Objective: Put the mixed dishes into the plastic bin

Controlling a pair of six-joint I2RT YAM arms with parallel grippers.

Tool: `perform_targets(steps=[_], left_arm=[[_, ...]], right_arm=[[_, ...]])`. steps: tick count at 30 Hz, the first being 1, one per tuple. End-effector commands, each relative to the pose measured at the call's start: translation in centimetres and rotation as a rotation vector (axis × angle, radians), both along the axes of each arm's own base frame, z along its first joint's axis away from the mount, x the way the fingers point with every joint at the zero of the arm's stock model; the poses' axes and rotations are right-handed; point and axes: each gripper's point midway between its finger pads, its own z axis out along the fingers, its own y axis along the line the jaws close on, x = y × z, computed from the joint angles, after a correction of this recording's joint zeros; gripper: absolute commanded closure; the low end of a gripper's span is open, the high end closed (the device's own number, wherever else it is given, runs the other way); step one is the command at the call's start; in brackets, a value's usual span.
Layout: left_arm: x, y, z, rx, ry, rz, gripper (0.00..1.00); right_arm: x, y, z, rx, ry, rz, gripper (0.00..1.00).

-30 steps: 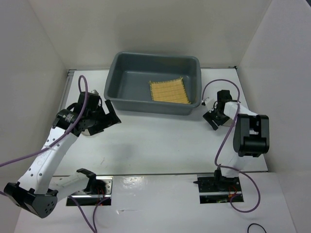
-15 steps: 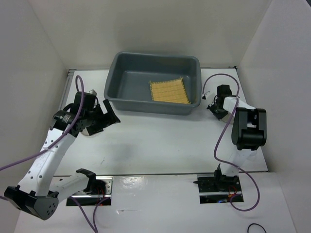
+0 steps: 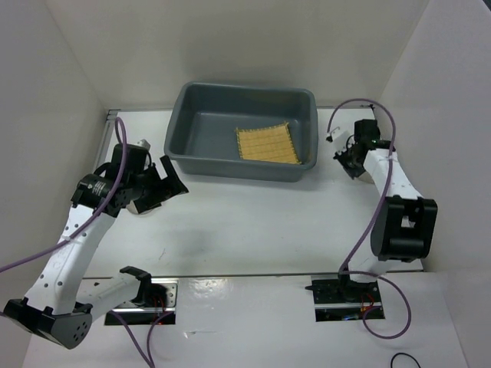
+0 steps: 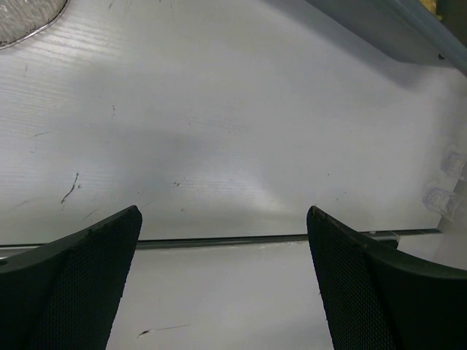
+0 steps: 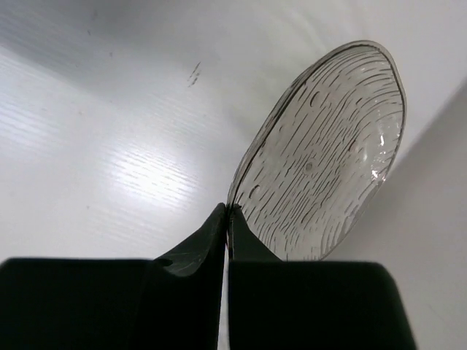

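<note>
Two saucers show. The held saucer (image 5: 321, 153) is pinched at its rim by the clenched right gripper (image 5: 228, 211), tilted on edge near the table's right edge, just beside the plastic bin (image 3: 184, 115). The other saucer (image 4: 18, 18) lies near the table's left edge by the left gripper (image 4: 222, 215), whose jaws stand wide and empty. One mat (image 3: 267, 144) lies inside the bin. Two clear cups show near the table's right edge. The saucers look light, stiff, slick and breakable, so a rim pinch suits them.
</note>
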Motion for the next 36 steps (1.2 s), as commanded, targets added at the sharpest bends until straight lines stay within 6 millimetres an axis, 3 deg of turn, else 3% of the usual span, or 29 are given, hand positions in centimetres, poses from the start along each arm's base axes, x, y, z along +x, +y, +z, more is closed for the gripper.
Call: perform_targets(steps=[1,3,4,6,7,8,9,10,13,20,21,22,23,24,25,26,27,28,29,30,31,36], left_arm=[[0.0,0.6,1.2,0.037,-0.014,-0.018,0.00],[-0.2,1.5,1.0,0.070,0.006,0.012,0.00],[-0.1,2.0,0.8,0.096,0.009,0.032,0.00],[0.0,2.2,1.2,0.106,-0.008,0.030,0.00],[0.0,2.4,1.5,0.115,-0.012,0.038,0.00],[0.2,2.6,1.3,0.126,-0.005,0.044,0.00],[0.2,2.6,1.2,0.131,-0.007,0.037,0.00],[0.3,2.6,1.0,0.139,0.000,0.029,0.00],[0.2,2.9,-0.2,0.177,0.063,0.021,0.00],[0.5,4.3,0.2,0.256,0.070,0.016,0.00],[0.4,4.0,0.2,0.236,0.075,0.009,0.00],[0.3,3.9,0.2,0.233,0.075,-0.005,0.00],[0.3,3.9,0.2,0.233,0.075,-0.006,0.00],[0.3,3.6,0.3,0.221,0.077,-0.014,0.00],[0.5,3.8,0.4,0.212,0.071,0.004,0.00],[0.5,3.8,0.4,0.210,0.062,0.005,0.00],[0.5,4.0,0.1,0.212,0.072,0.013,0.00],[0.6,4.0,-0.3,0.212,0.075,0.013,0.00],[0.6,4.0,-0.3,0.212,0.075,0.013,0.00],[0.5,3.7,-0.8,0.195,0.100,0.006,0.00],[0.5,3.3,-1.1,0.182,0.116,-0.020,0.00],[0.7,2.3,-1.4,0.099,0.123,-0.045,0.00]], right_arm=[[0.6,0.8,8.3,0.043,-0.167,-0.005,1.00],[1.2,3.0,13.1,0.074,-0.248,0.045,1.00],[2.0,4.2,16.4,0.083,-0.318,0.066,1.00],[2.3,6.7,18.3,0.085,-0.330,0.106,1.00],[2.9,9.9,20.9,0.099,-0.383,0.174,1.00],[2.8,11.3,21.2,0.105,-0.368,0.197,1.00],[3.8,13.0,20.1,0.114,-0.323,0.223,1.00],[4.1,15.7,21.6,0.127,-0.345,0.286,1.00],[5.3,20.4,19.2,0.130,-0.265,0.411,1.00],[9.5,26.4,12.8,0.139,-0.143,0.486,1.00],[10.1,26.7,12.3,0.138,-0.140,0.486,1.00],[11.0,27.2,13.1,0.144,-0.171,0.487,1.00],[12.0,27.6,11.3,0.139,-0.144,0.486,1.00],[12.6,27.9,12.1,0.144,-0.168,0.487,1.00],[12.7,28.4,11.6,0.156,-0.150,0.507,1.00],[13.2,28.9,9.6,0.159,-0.110,0.512,1.00],[14.0,29.4,10.9,0.172,-0.153,0.528,1.00],[13.7,29.5,10.1,0.173,-0.115,0.531,1.00],[14.3,29.8,6.4,0.160,-0.042,0.526,1.00],[15.5,30.3,8.5,0.179,-0.120,0.523,1.00],[16.1,30.1,7.7,0.157,-0.122,0.501,1.00],[16.1,30.4,3.8,0.181,-0.040,0.510,1.00]])
